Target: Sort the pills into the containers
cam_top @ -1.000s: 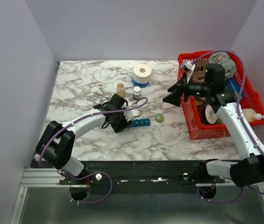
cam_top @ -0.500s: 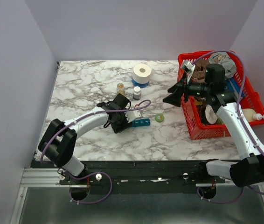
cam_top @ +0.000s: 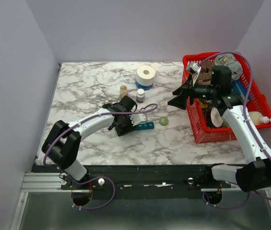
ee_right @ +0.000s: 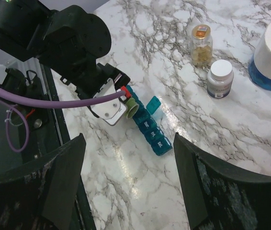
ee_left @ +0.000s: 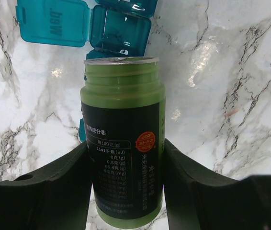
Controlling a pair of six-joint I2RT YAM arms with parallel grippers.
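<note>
Holding the green bottle point(ee_left: 123, 120) in my left claw point(ee_left: 124, 163), I aimed its mouth at the pill organizer point(ee_left: 118, 31) at top of frame; pouring next called for more tilt.

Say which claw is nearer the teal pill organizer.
Left. The left claw holds a green bottle at the pill organizer; the right claw hangs open by the red basket, farther off.

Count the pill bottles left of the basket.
3: green bottle in the left gripper by the organizer; amber bottle and white bottle upright beyond it. More may be hidden.
</note>
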